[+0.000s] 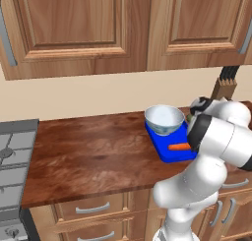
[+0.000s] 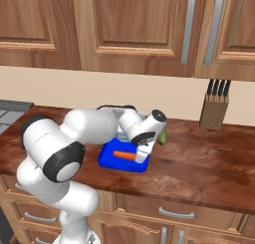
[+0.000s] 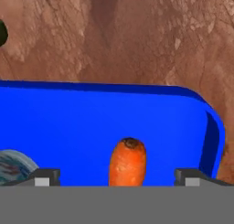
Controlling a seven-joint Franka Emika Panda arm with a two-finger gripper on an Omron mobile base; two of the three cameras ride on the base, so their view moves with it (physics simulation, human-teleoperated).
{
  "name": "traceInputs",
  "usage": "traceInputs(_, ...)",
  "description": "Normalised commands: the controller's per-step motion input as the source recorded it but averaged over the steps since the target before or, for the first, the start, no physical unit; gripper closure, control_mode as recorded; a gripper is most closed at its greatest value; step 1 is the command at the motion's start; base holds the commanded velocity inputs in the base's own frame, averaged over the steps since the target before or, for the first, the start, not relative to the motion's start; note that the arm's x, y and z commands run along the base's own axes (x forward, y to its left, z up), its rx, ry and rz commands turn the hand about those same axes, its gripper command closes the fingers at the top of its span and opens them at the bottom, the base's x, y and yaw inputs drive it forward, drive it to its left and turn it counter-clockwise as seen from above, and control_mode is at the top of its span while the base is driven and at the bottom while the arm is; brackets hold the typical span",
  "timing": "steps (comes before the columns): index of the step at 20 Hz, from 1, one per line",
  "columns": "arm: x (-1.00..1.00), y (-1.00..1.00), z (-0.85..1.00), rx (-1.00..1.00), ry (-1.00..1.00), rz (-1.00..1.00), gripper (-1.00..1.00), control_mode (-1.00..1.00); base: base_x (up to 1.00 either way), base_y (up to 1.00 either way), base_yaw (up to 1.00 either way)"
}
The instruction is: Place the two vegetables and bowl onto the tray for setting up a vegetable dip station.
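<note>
Left base view: the end effector is hidden behind the white arm's elbow, so its state cannot be read here. The blue tray point(image 1: 170, 151) sits on the wooden counter point(image 1: 93, 151), with the white bowl point(image 1: 164, 119) on its far end and the orange carrot point(image 1: 179, 147) lying on its near end, partly covered by the arm. A knife block point(image 1: 225, 87) stands at the wall beyond the arm, and a stove point(image 1: 12, 156) lies far off to the side.

Right base view: the end effector point(image 2: 143, 156) points down over the right end of the tray point(image 2: 112, 161). The carrot point(image 2: 124, 155) lies flat on the tray just beside it. A small green vegetable point(image 2: 162, 137) rests on the counter point(image 2: 199, 158) behind the wrist, off the tray. The bowl is mostly hidden by the forearm. The knife block point(image 2: 215, 111) stands well apart, toward the wall.

Hand view: the two fingertips point(image 3: 43, 177) stand wide apart, released, with nothing gripped. The carrot point(image 3: 127, 161) lies between them on the tray point(image 3: 91, 122), touching neither. The patterned bowl point(image 3: 16, 166) edges in just outside one fingertip. Beyond the tray's rounded corner is bare counter point(image 3: 151, 40).
</note>
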Motion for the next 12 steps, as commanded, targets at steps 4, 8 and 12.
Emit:
traceInputs(4,0.0,-0.29,0.16,0.0,-0.15,0.35,-1.0,-1.0,0.0,0.0,0.0)
traceInputs(8,0.04,-0.26,0.13,0.0,-0.13,0.32,-1.0,-1.0,0.0,0.0,0.0)
traceInputs(12,0.15,-0.22,0.1,0.0,-0.14,0.25,-1.0,-1.0,0.0,0.0,0.0)
